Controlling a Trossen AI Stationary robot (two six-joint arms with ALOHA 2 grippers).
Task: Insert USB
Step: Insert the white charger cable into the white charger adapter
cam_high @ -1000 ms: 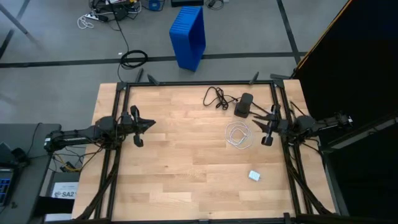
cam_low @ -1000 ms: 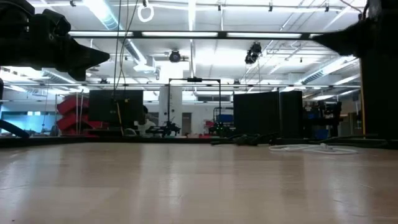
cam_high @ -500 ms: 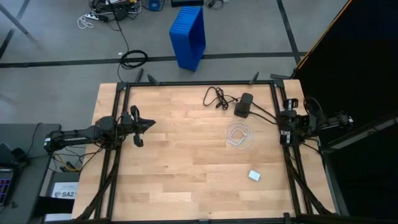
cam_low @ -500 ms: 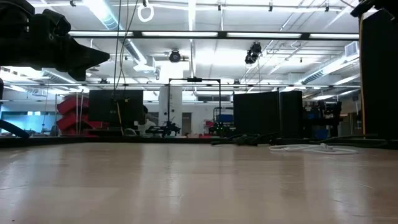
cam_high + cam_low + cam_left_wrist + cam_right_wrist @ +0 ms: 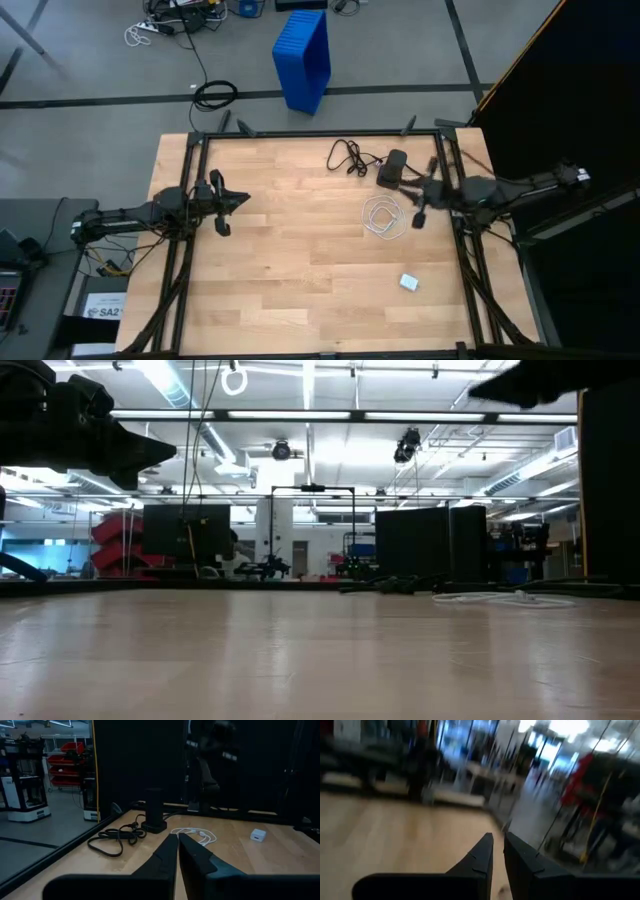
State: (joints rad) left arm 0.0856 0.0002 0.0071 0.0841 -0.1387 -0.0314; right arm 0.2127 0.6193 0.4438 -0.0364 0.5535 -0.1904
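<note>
The USB [image 5: 383, 217] is a thin white cable wound in a small loop, lying flat on the table's right half; the left wrist view shows it too [image 5: 192, 834]. My right gripper [image 5: 416, 204] hovers above the table just right of the loop, shut and touching nothing; it also shows in its own wrist view [image 5: 498, 839] and at the top of the low view [image 5: 492, 388]. My left gripper [image 5: 240, 200] waits shut at the table's left side, well above the wood [image 5: 177, 837].
A black adapter box [image 5: 392, 170] stands upright at the far right, with its thin black cord [image 5: 348, 157] lying beside it. A small white block [image 5: 409, 283] lies nearer the front right. A dark frame [image 5: 320, 133] runs around the table's edges.
My right gripper has risen from its resting place at the table's right edge and reached toward the table's left, coming out beside the white loop. It has tipped up from a downward slant to nearly level. The cable has not moved.
</note>
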